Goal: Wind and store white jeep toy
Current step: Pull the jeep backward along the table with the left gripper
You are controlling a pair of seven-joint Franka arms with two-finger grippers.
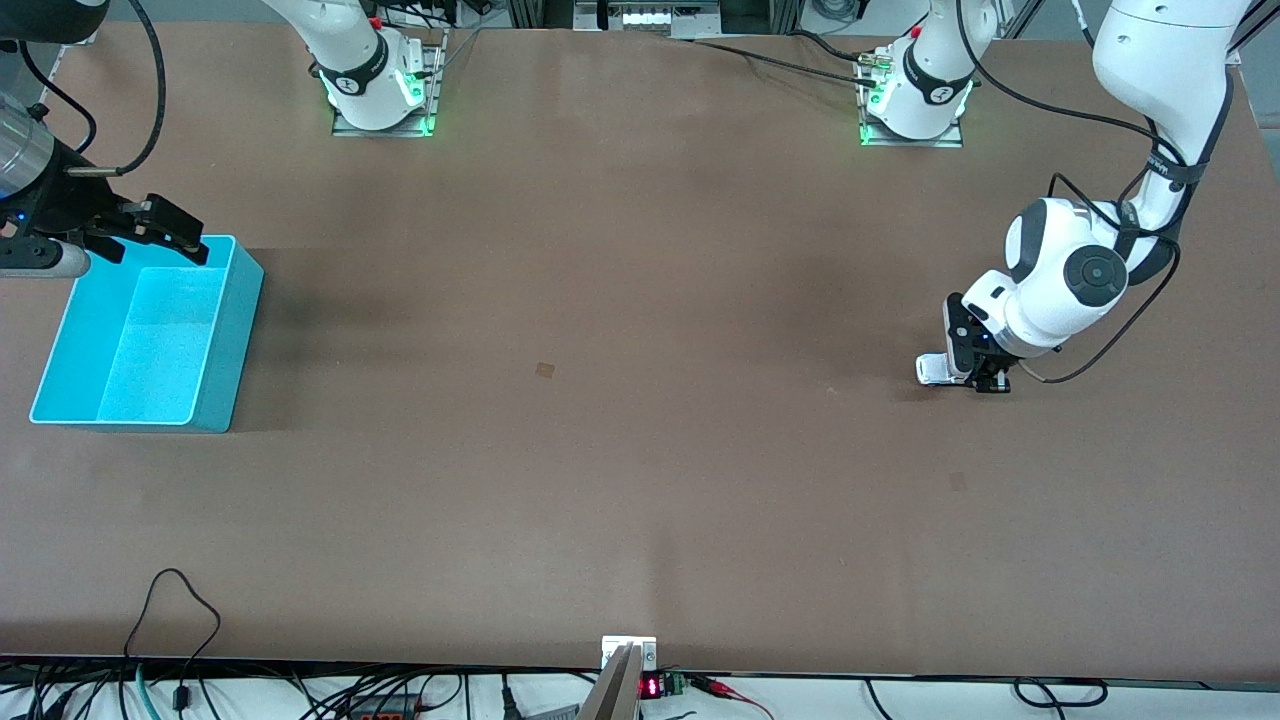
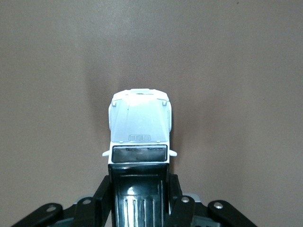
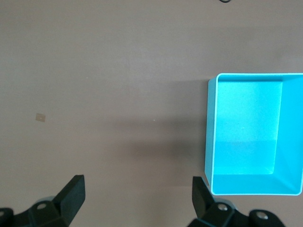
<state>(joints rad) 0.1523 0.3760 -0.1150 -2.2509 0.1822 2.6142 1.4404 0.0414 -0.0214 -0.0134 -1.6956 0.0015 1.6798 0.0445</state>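
Brown table [image 1: 620,300] in front view w/ cyan bin [image 1: 215,390] at right arm's end, right gripper [image 1: 165,232] over its rim, left gripper [image 1: 975,375] down at left arm's end on jeep [image 1: 932,369]; left wrist: fingers [image 2: 105,191] pinch jeep [image 2: 139,127] at rear, wheels on table; right wrist: right gripper [image 3: 137,196] spread wide, bin [image 3: 210,142] beside it.

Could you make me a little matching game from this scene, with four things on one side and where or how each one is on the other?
Things:
1. white jeep toy
2. cyan bin
3. left gripper
4. right gripper

States:
A. open, over the bin's rim
B. empty, at the right arm's end of the table
C. shut on the toy's rear
D. wheels on the table, held between fingers

Pairs: 1-D, 2-B, 3-C, 4-A
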